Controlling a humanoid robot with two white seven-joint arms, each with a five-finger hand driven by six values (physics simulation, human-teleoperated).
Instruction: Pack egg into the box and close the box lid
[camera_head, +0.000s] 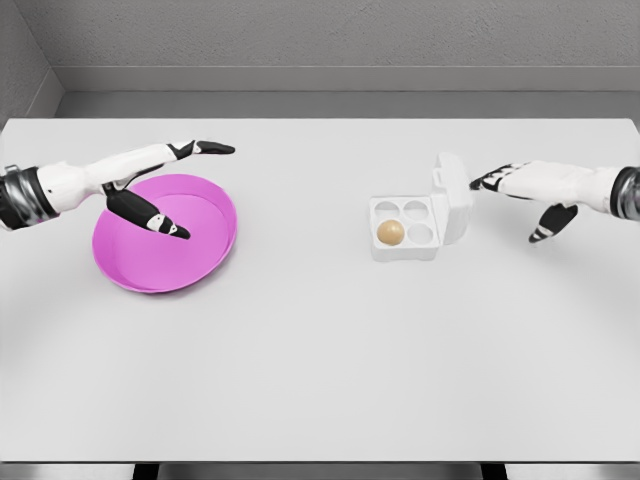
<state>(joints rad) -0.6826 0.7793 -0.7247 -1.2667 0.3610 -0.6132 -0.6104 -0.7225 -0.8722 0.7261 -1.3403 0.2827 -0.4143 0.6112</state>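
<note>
A white egg box (405, 229) lies right of the table's middle, and a brown egg (390, 232) sits in its front left cup. Its lid (452, 197) stands raised on the right side. My right hand (515, 195) is just right of the lid, fingertips (485, 180) at its upper edge, fingers spread and holding nothing. My left hand (185, 185) hovers over a pink plate (205, 262) at the left, fingers extended and empty.
The pink plate holds nothing. The white table (320, 370) reaches to a grey wall at the back, and its front edge runs along the bottom of the view.
</note>
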